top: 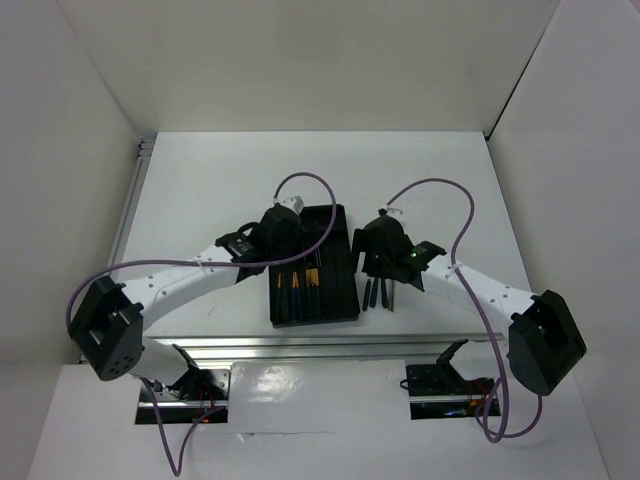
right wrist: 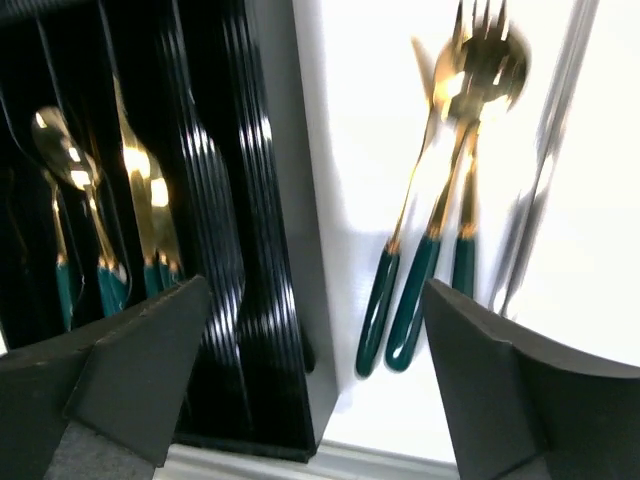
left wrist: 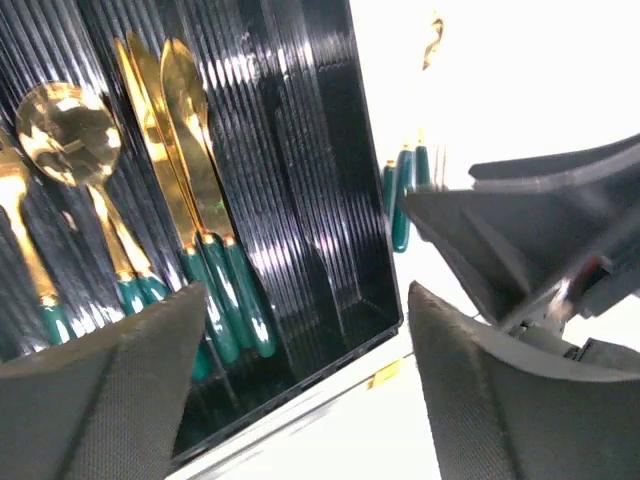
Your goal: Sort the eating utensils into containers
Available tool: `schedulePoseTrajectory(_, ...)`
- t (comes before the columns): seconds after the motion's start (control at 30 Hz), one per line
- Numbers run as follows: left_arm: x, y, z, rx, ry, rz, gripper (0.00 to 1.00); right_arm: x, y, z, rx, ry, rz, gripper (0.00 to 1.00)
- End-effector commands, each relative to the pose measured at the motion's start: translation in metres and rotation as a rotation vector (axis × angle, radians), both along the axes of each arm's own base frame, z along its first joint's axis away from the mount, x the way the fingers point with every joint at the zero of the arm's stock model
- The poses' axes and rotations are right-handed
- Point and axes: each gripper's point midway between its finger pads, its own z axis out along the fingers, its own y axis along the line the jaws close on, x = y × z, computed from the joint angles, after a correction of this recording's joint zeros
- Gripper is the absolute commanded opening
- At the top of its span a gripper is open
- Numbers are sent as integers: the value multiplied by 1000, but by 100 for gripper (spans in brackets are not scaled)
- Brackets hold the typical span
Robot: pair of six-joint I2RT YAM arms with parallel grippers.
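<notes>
The black tray [top: 340, 270] lies between the arms. In its compartments [left wrist: 300, 180] lie gold spoons [left wrist: 65, 140] and gold knives [left wrist: 175, 150] with teal handles; the rightmost compartment is bare. Three teal-handled utensils [right wrist: 440, 200], with fork tines showing on them, and a thin grey stick [right wrist: 545, 170] lie on the table just right of the tray [right wrist: 230, 250]. My left gripper [left wrist: 305, 390] hovers open over the tray, holding nothing. Above the tray's right wall and the loose utensils [top: 380, 292], my right gripper [right wrist: 315, 380] also stands open and empty.
The white table ends in an aluminium rail [top: 330, 345] just in front of the tray. White walls close in the back and both sides. The right arm's body [left wrist: 540, 230] stands close to the right of my left gripper. Purple cables [top: 300, 185] loop above both wrists.
</notes>
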Motion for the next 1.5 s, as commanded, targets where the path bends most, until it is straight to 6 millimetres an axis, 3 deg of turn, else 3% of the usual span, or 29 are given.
schedulePoseTrajectory(0.0,2,25,6,33,-59,6,88,32,-4,34,-72,-142,-32,97)
schedulePoseTrajectory(0.03,0,30,14,4,-72,-3,91,39,-2,43,-79,-160,-34,100)
schedulePoseTrajectory(0.27,7,83,21,63,-127,75,100,63,6,31,-153,-114,-38,100)
schedulePoseTrajectory(0.3,11,92,29,58,-151,97,100,70,0,30,-149,-104,-61,100)
schedulePoseTrajectory(0.47,13,119,20,29,-131,147,100,88,-20,22,-69,-38,-70,100)
schedulePoseTrajectory(0.5,19,130,20,28,-130,174,100,91,-33,17,-72,-22,-91,100)
schedulePoseTrajectory(0.53,18,134,15,25,-115,182,100,92,-35,25,-47,-34,-93,100)
schedulePoseTrajectory(0.63,24,149,12,25,-115,208,100,90,-45,25,-54,-37,-105,100)
schedulePoseTrajectory(0.93,25,158,9,6,-125,232,100,79,-53,11,-54,16,-118,97)
schedulePoseTrajectory(1.0,26,161,11,16,-139,248,100,76,-53,7,-51,29,-111,85)
schedulePoseTrajectory(1.03,24,162,9,16,-139,248,100,76,-53,7,-51,29,-111,43)
schedulePoseTrajectory(1.07,25,163,12,14,-146,262,100,74,-53,7,-51,29,-111,27)
schedulePoseTrajectory(1.17,23,165,11,19,-148,269,100,71,-54,15,-34,7,-119,1)
schedulePoseTrajectory(1.2,24,167,10,26,-150,277,100,70,-57,16,-43,1,-127,0)
schedulePoseTrajectory(1.27,22,167,5,25,-135,283,100,68,-58,20,-38,-11,-127,0)
schedulePoseTrajectory(1.3,20,168,1,29,-125,283,100,65,-60,23,-33,-24,-140,7)
schedulePoseTrajectory(1.4,21,165,4,13,-145,276,100,58,-63,28,-24,-42,-141,41)
schedulePoseTrajectory(1.43,20,165,0,8,-139,281,100,53,-62,25,-11,-32,-139,65)
schedulePoseTrajectory(1.47,18,166,-2,9,-137,281,100,51,-63,25,-10,-33,-139,73)
